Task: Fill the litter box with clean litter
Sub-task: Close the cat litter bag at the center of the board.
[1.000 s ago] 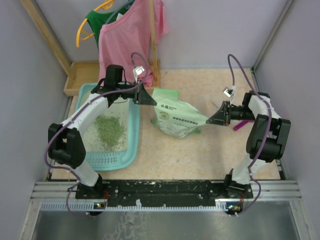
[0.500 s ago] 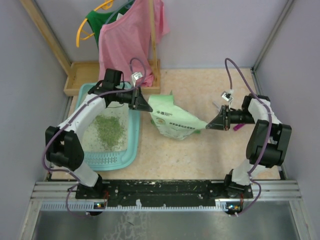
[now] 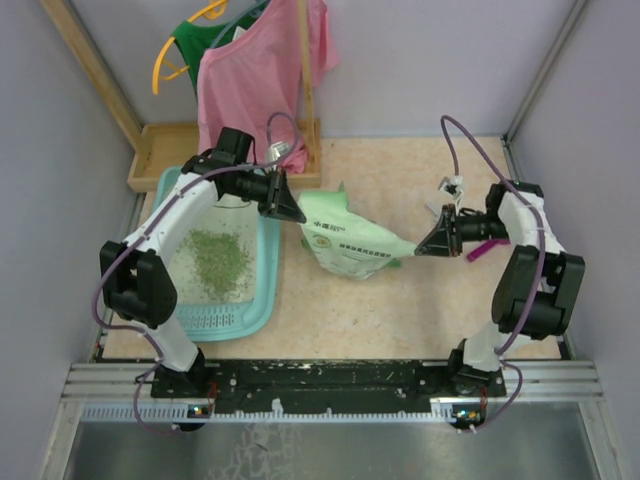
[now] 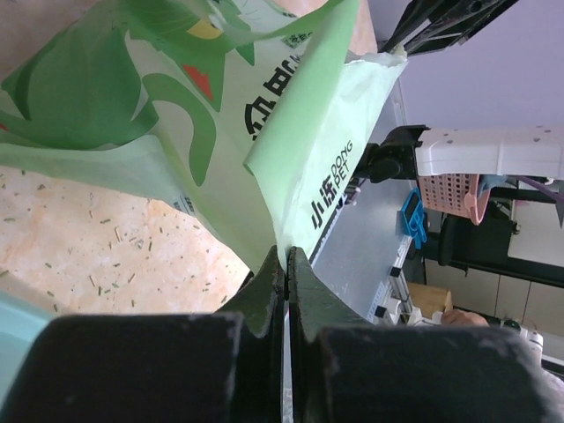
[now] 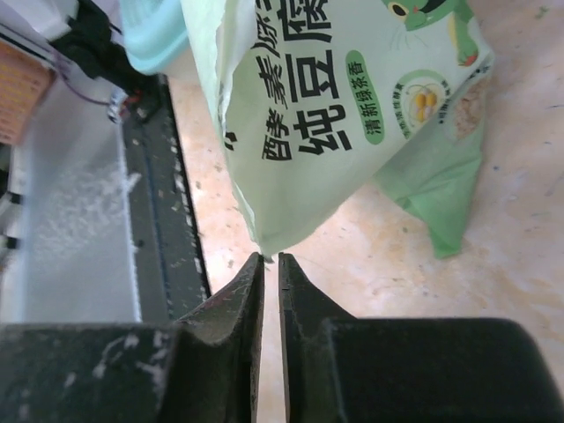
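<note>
Inside litter box (image 3: 268,282): grainy green litter (image 3: 221,262).

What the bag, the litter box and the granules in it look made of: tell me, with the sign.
Bag: thin plastic film, probably, slightly glossy; it creases softly and carries print. Litter box: moulded plastic, smooth, light teal, with rounded corners. Litter: loose dry green granules; their material cannot be told.

L wrist: litter box (image 4: 13,326) — corner only | scoop (image 3: 478,250) — not in view
</note>
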